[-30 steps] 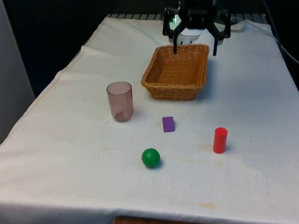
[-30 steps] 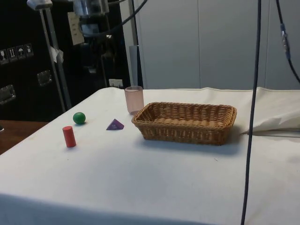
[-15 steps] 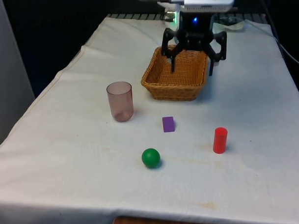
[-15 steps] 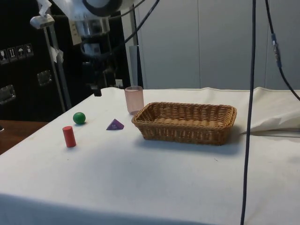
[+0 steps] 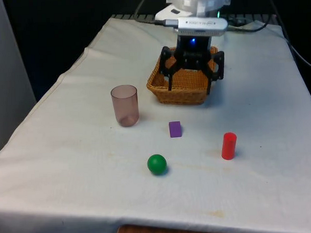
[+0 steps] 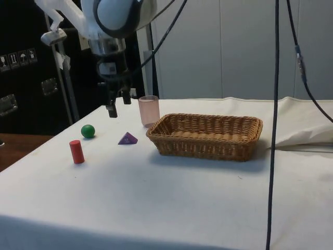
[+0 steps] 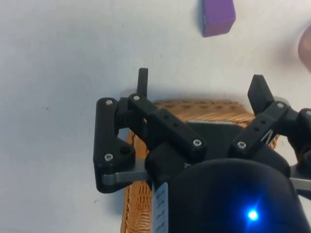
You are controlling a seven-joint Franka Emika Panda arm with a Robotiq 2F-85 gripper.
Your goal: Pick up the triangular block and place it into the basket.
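Observation:
The purple triangular block (image 5: 175, 129) lies on the white cloth in front of the wicker basket (image 5: 161, 90). From the side it shows as a small purple wedge (image 6: 127, 138) just beside the basket (image 6: 205, 136). My gripper (image 5: 190, 87) hangs open and empty in the air above the block, in front of the basket. In the side view the gripper (image 6: 118, 105) is above the table, higher than the block. In the wrist view the block (image 7: 218, 17) lies ahead of the open fingertips (image 7: 142, 80), with basket weave (image 7: 199, 108) lower in the picture.
A translucent pink cup (image 5: 125, 105) stands at the front view's left of the basket. A green ball (image 5: 157, 164) and a red cylinder (image 5: 228, 145) sit nearer the table's front edge. A dark cable (image 6: 272, 120) hangs at the side view's right.
My gripper has come almost straight down, closer to the purple block. It stays open. No object has moved.

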